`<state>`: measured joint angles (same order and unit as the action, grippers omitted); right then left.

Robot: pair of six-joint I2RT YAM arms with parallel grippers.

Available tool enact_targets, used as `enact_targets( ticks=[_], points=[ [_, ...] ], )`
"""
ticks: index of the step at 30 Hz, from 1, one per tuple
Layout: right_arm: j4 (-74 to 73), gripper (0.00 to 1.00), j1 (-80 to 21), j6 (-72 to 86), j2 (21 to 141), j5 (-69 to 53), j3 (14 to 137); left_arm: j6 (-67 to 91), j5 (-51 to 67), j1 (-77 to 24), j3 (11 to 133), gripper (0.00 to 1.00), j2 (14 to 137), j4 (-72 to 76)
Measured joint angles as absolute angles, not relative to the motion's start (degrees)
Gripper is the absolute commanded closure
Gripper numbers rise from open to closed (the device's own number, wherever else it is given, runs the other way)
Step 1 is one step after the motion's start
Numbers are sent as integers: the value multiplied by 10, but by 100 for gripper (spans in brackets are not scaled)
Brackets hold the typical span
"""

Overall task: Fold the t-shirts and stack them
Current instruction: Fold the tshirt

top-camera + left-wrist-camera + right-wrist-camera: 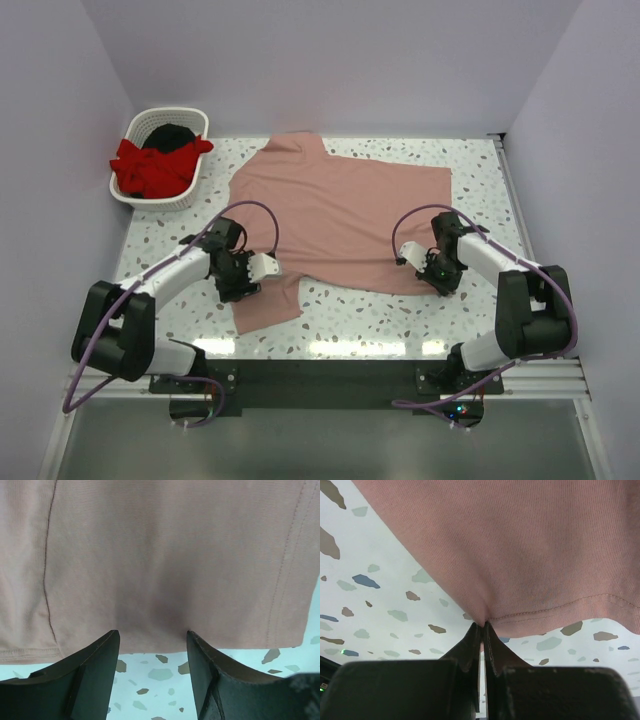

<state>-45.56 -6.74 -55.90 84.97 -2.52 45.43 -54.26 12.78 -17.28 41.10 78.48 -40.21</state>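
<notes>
A dusty salmon-pink t-shirt (pixel 340 215) lies spread flat across the middle of the table. My right gripper (pixel 441 283) is at its near right corner. In the right wrist view the gripper (pixel 484 625) is shut, pinching the stitched hem of the pink cloth (pixel 530 555). My left gripper (pixel 243 288) sits at the shirt's near left flap. In the left wrist view it (pixel 152 639) is open, its fingertips (pixel 111 639) level with the edge of the pink cloth (pixel 165 560), and bare table shows between them. A red t-shirt (pixel 150 168) and a black t-shirt (pixel 170 135) are bundled in the basket.
A white slatted basket (pixel 152 202) stands at the far left corner of the speckled table (pixel 380 315). Pale walls close in the back and both sides. The arm bases are bolted to the near edge.
</notes>
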Motion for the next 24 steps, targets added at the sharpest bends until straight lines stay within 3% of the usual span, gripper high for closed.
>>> enact_targets(
  ticks=[8,14,15,16,24],
  points=[
    [-456,100,-67,-555,850,-25,454,-567,102,-173,411,48,808,-375],
    [-459,100,-67,-555,849,-25,454,-575,104,-174,396,83,797,-370],
    [-462,100,-67,-555,848,-25,454,-578,105,-175,388,96,788,-368],
    [-465,100,-67,-555,845,-25,454,-579,105,-175,382,100,778,-367],
    [-523,100,-67,-563,738,-20,446,-576,113,-164,377,100,663,-450]
  ],
)
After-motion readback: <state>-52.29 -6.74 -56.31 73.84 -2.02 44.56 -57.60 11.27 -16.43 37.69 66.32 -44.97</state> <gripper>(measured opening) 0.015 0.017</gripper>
